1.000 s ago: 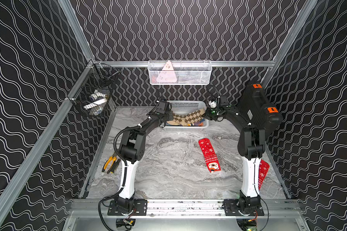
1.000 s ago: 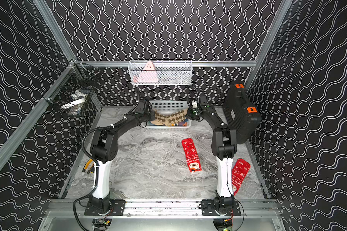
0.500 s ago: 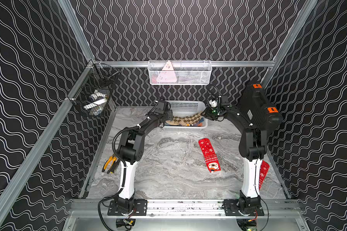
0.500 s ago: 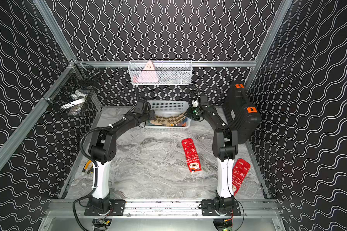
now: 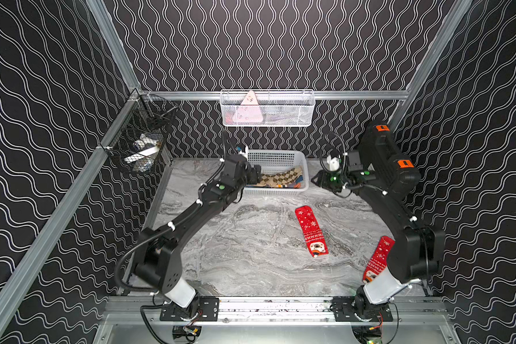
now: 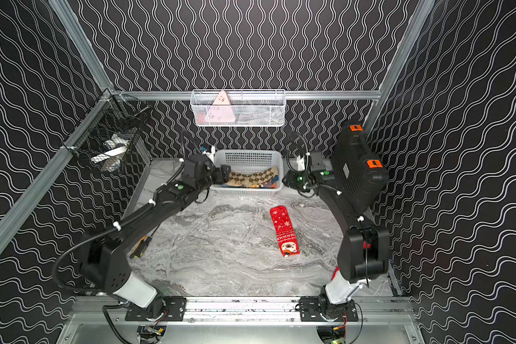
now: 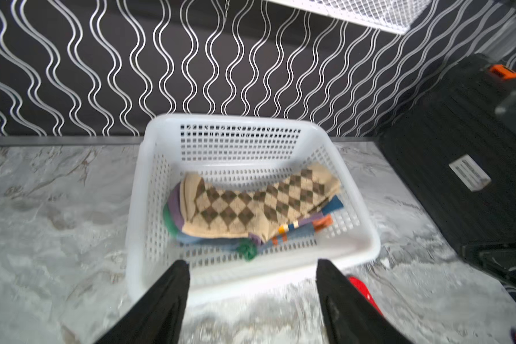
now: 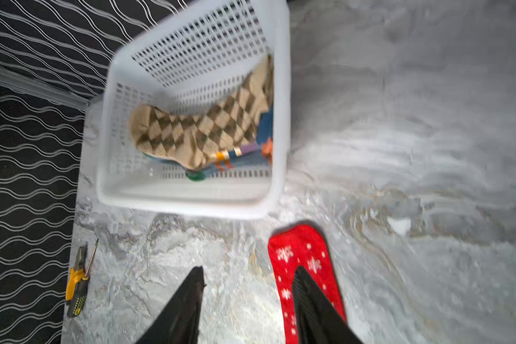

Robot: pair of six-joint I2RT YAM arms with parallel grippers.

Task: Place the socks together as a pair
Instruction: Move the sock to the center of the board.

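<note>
The grey worktop (image 5: 236,262) is the biggest thing here. The white basket (image 5: 276,190) sits at the back of it, by the wall.

In the basket there is a heap of socks. A tan sock (image 7: 251,205) with brown diamonds lies on top. Bits of blue, orange, purple and green peek out under it. I cannot tell how many socks are in there.

Two red ones are not in the basket. One red sock (image 5: 310,230) lies flat in front of the basket, a little to the right. The other red sock (image 5: 379,259) is far from the basket, down by the foot of the right arm, which hides part of it. The two are well apart, so they are not a pair yet.

The left fingers (image 5: 256,174) hang at the left end of the basket. They are spread wide and hold nothing. The right fingers (image 5: 315,180) hang just to the right of the basket, apart and empty too.

I think the red socks come next. One arm needs to drop down, pinch a red sock and lay it beside its twin.

There is lots of bare worktop in front of the basket for that. The black case (image 5: 382,158) leans to the right of the basket, close behind the right arm, so that arm has little room to swing out. The far red sock lies close to the side wall, which looks like a tight spot. A small yellow tool (image 8: 76,286) lies off to the left of the basket, out of the way.
</note>
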